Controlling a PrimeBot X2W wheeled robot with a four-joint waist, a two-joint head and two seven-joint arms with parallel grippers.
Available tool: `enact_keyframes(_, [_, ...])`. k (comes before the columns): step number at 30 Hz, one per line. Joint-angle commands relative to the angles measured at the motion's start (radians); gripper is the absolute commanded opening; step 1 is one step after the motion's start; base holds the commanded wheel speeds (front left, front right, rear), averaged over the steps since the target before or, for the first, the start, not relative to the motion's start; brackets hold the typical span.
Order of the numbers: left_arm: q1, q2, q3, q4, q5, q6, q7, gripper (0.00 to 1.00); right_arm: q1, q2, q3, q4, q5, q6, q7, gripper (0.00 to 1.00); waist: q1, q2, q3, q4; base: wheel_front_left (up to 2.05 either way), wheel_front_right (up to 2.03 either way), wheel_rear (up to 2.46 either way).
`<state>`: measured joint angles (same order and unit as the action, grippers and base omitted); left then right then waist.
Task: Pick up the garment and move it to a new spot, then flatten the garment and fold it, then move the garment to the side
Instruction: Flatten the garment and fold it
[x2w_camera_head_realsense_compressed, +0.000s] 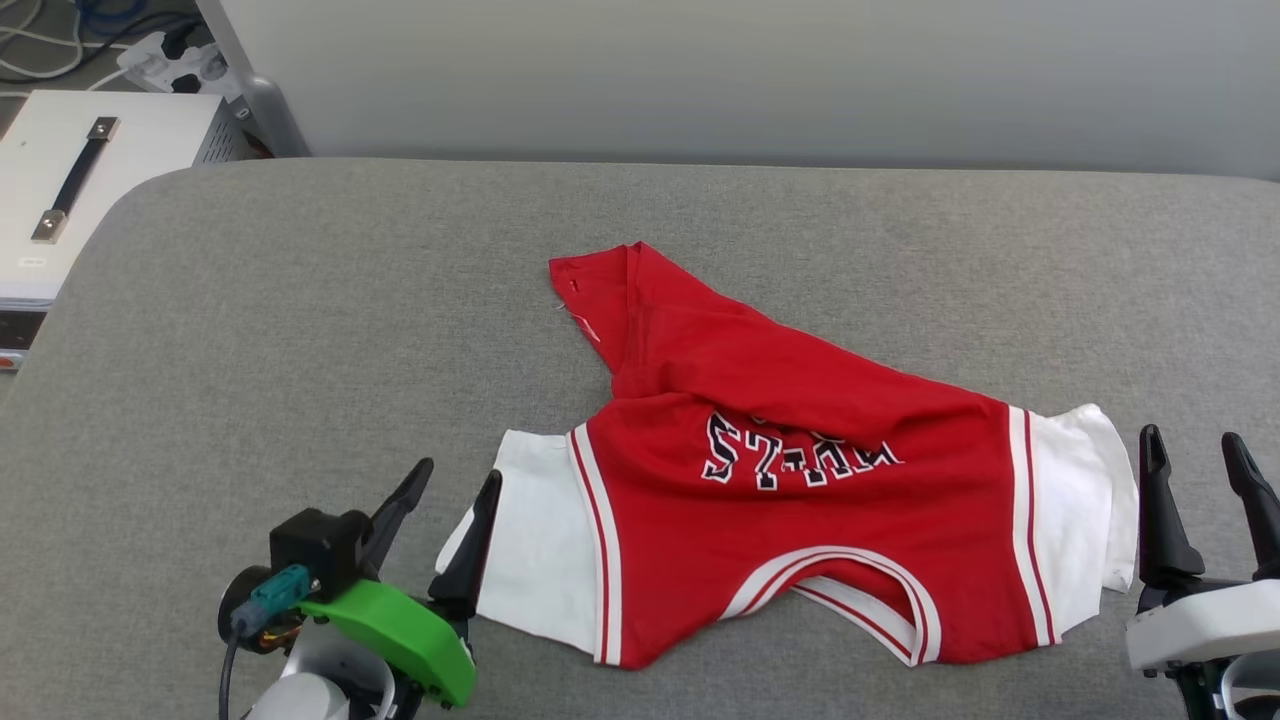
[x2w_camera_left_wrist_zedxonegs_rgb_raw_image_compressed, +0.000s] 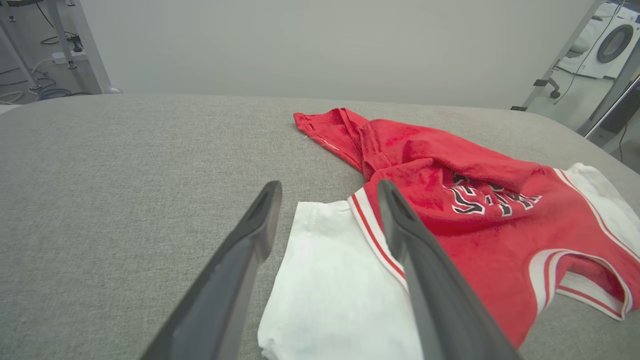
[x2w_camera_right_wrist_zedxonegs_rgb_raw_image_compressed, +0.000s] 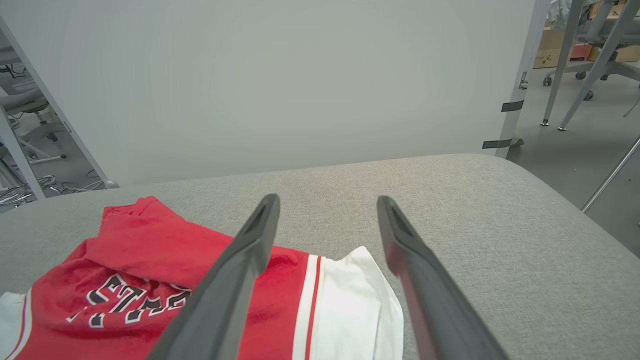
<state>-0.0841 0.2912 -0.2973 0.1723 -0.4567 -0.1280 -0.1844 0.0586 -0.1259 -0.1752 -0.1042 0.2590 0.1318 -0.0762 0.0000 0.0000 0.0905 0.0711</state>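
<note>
- At the far left, off the counter (x2w_camera_head_realsense_compressed: 300, 300): a white box (x2w_camera_head_realsense_compressed: 130, 150) with a dark strap handle (x2w_camera_head_realsense_compressed: 75, 180) on its top. Behind it, a white power strip (x2w_camera_head_realsense_compressed: 175, 60) with cables on the floor.
- Left claw (x2w_camera_head_realsense_compressed: 458, 472): at the near left of the counter, with a green housing behind it. Both dark fingers stand wide apart and hold nothing. The inner finger lies over the edge of the shirt's left sleeve, and the outer finger is over bare grey fabric. The inner finger does not touch the cloth.
- Shirt (x2w_camera_head_realsense_compressed: 820, 520): on the counter, right of centre and toward the near edge.
  - Red body, with a white short sleeve spread out to each side. Red-and-white stripes run where the sleeves join the body.
  - The striped collar faces the robot.
  - Black lettering with a white outline reads upside down in the head view.
  - The lower part is bunched and folded back over the chest. It covers the top of the letters and tapers to a red corner at the far left.
- Right claw (x2w_camera_head_realsense_compressed: 1191, 436): at the near right, just beside the right sleeve and apart from it. The fingers are spread wide, point forward and hold nothing.
- Behind the counter, across the whole width: a plain pale wall (x2w_camera_head_realsense_compressed: 750, 70).
</note>
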Motion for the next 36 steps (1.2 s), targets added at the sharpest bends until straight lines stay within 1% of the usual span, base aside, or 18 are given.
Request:
enact_keyframes(1, [-0.003,0.017,-0.006,-0.014,-0.011,-0.002,0.045,1.0,0.001,0.003,-0.001,-0.009,-0.008,-0.001,-0.003,1.0,0.0,0.0,0.003,-0.003,0.0,0.0,0.0])
enact_keyframes(3, [-0.002,0.035,-0.017,-0.033,-0.027,0.004,0.146,1.0,-0.001,0.002,-0.002,-0.012,-0.008,-0.001,0.0,1.0,0.0,0.0,0.008,-0.007,0.0,0.0,0.0])
enact_keyframes(5, [0.004,0.057,-0.027,-0.056,-0.04,0.021,0.262,1.0,-0.002,0.001,0.0,-0.013,-0.008,-0.001,0.003,1.0,0.0,0.0,0.016,-0.013,0.0,0.0,0.0])
enact_keyframes(7, [0.014,0.083,-0.037,-0.082,-0.047,0.049,0.382,1.0,-0.004,0.001,0.004,-0.012,-0.01,-0.001,0.005,1.0,0.0,0.0,0.026,-0.02,0.0,0.0,0.0])
enact_keyframes(8, [0.018,0.096,-0.037,-0.098,-0.045,0.07,0.436,1.0,-0.005,0.001,0.007,-0.011,-0.01,-0.001,0.006,1.0,0.0,0.0,0.032,-0.024,0.0,0.0,0.0])
enact_keyframes(10, [0.025,0.106,-0.031,-0.121,-0.052,0.112,0.517,1.0,-0.007,0.001,0.012,-0.009,-0.012,-0.001,0.008,1.0,0.0,0.0,0.045,-0.032,0.0,0.0,0.0])
enact_keyframes(13, [0.029,0.131,-0.031,-0.137,-0.035,0.159,0.601,1.0,-0.013,0.0,0.023,-0.003,-0.014,-0.001,0.008,1.0,0.0,0.0,0.064,-0.049,0.0,0.0,0.0])
enact_keyframes(17, [0.029,0.141,-0.034,-0.136,-0.023,0.202,0.667,1.0,-0.023,-0.003,0.032,0.004,-0.013,-0.001,0.006,1.0,0.0,0.0,0.086,-0.067,0.0,0.0,0.0])
enact_keyframes(24, [0.008,0.14,-0.047,-0.092,-0.003,0.237,0.712,1.0,-0.037,-0.011,0.039,0.019,-0.009,-0.001,0.002,1.0,0.0,0.0,0.11,-0.086,0.0,0.0,0.0])
enact_keyframes(28, [-0.014,0.13,-0.048,-0.053,0.0,0.241,0.696,1.0,-0.047,-0.015,0.04,0.027,-0.005,-0.001,0.0,1.0,0.0,0.0,0.123,-0.092,0.0,0.0,0.0])
enact_keyframes(33, [-0.031,0.12,-0.055,0.007,-0.015,0.227,0.698,1.0,-0.051,-0.021,0.041,0.038,-0.005,-0.001,-0.001,1.0,0.0,0.0,0.135,-0.095,0.0,0.0,0.0])
enact_keyframes(34, [-0.033,0.118,-0.057,0.018,-0.02,0.224,0.703,0.98,-0.051,-0.022,0.042,0.041,-0.005,-0.001,0.0,1.0,0.0,0.0,0.136,-0.096,0.0,0.0,0.0])
enact_keyframes(35, [-0.036,0.115,-0.058,0.027,-0.027,0.219,0.708,0.39,-0.052,-0.024,0.043,0.043,-0.006,-0.001,0.001,1.0,0.0,0.0,0.136,-0.095,0.0,0.0,0.0])
enact_keyframes(36, [-0.038,0.111,-0.058,0.033,-0.034,0.215,0.709,0.0,-0.053,-0.026,0.044,0.045,-0.006,-0.001,0.001,1.0,0.0,0.0,0.136,-0.095,0.0,0.0,0.0])
